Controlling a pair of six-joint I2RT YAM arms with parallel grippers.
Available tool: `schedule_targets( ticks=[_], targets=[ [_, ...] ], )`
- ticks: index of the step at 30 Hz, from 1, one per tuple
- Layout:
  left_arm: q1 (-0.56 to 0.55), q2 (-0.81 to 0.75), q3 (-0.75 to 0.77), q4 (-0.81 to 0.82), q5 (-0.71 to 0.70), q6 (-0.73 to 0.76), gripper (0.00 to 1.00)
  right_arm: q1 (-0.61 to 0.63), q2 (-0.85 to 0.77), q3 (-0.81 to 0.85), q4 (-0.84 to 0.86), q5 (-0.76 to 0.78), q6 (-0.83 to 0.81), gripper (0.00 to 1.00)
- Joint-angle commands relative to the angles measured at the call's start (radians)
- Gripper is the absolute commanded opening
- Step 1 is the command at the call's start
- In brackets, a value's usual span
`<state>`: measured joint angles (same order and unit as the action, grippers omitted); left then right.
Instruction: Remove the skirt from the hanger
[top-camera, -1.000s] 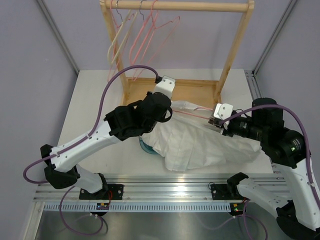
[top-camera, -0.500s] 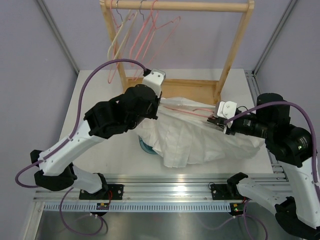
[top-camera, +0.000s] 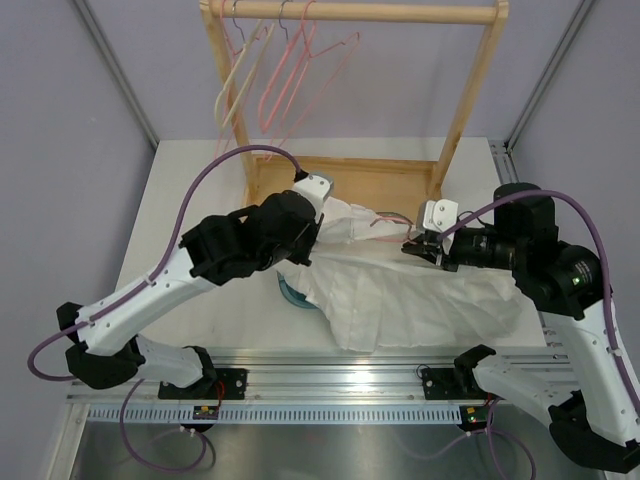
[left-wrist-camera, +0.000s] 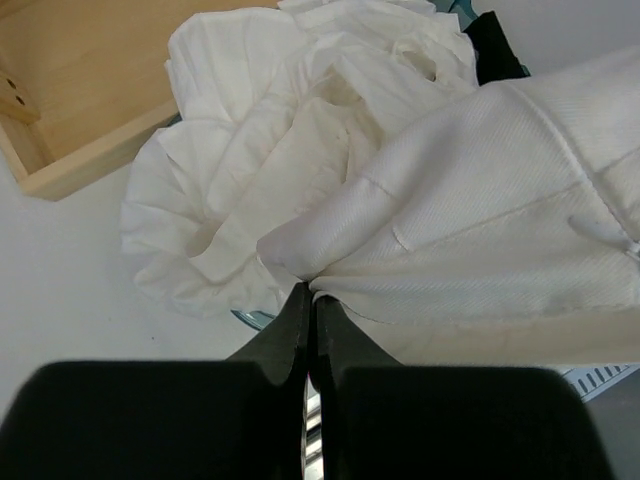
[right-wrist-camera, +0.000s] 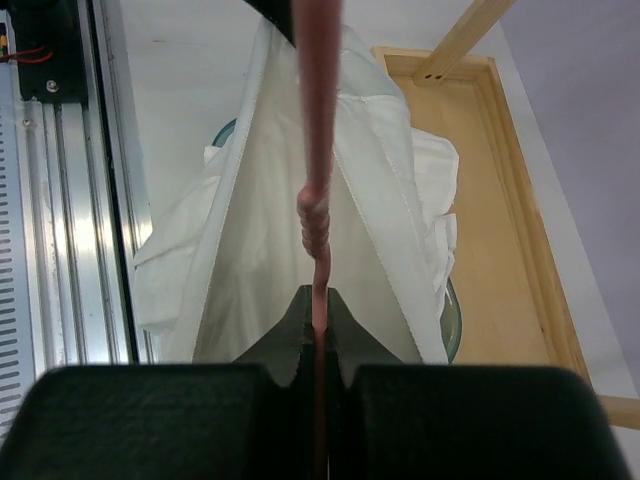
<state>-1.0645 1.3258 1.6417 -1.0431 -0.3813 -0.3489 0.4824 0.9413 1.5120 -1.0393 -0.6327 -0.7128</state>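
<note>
The skirt (top-camera: 410, 300) looks white here and is held stretched above the table between the two arms. My left gripper (top-camera: 322, 236) is shut on a fold of its edge (left-wrist-camera: 300, 262); in the left wrist view the jaws (left-wrist-camera: 311, 292) meet on the cloth. A pink wire hanger (top-camera: 386, 216) pokes out of the fabric. My right gripper (top-camera: 414, 246) is shut on it. In the right wrist view the hanger's twisted neck (right-wrist-camera: 316, 215) runs out from between the closed jaws (right-wrist-camera: 322, 298), with the skirt (right-wrist-camera: 255, 250) draped down both sides.
A teal tub (top-camera: 289, 293) sits under the skirt, with other crumpled white cloth (left-wrist-camera: 250, 190) in it. Behind stands a wooden rack (top-camera: 470, 90) with pink and cream hangers (top-camera: 290, 75) and a tray-like base (top-camera: 385, 182). An aluminium rail (top-camera: 340, 385) runs along the near edge.
My left gripper has drawn the skirt's edge slightly toward the near rail. My right gripper has shifted slightly left with the hanger.
</note>
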Motion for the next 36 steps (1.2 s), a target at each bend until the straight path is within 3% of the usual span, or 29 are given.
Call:
schedule_targets(
  ticks=[1,6,11,15,22,30,34,36],
  targets=[
    [0.092,-0.094,-0.096,-0.058,-0.125,-0.038,0.00,-0.002,-0.081,0.008,0.053,-0.082,-0.103,0.00],
    [0.242,-0.201,-0.279,-0.023,-0.133,-0.009,0.00,-0.002,-0.113,-0.010,-0.030,-0.101,-0.134,0.00],
    [0.255,-0.227,-0.388,0.000,-0.088,-0.022,0.00,-0.002,-0.096,0.071,-0.073,-0.143,-0.102,0.00],
    [0.270,-0.229,-0.317,0.026,-0.076,-0.016,0.00,-0.002,-0.050,0.103,-0.178,-0.217,-0.155,0.00],
    [0.290,-0.188,-0.152,0.012,-0.107,0.013,0.00,0.001,-0.075,0.011,-0.292,-0.260,-0.246,0.00],
    [0.294,-0.145,-0.250,0.037,-0.014,-0.016,0.00,0.001,-0.122,0.057,-0.160,-0.150,-0.177,0.00],
    [0.304,-0.146,-0.316,-0.009,-0.169,0.034,0.00,0.001,-0.111,0.206,-0.059,-0.059,-0.087,0.00],
    [0.310,-0.183,-0.379,0.000,-0.174,0.034,0.00,0.002,-0.099,0.235,-0.051,-0.035,-0.074,0.00]
  ],
)
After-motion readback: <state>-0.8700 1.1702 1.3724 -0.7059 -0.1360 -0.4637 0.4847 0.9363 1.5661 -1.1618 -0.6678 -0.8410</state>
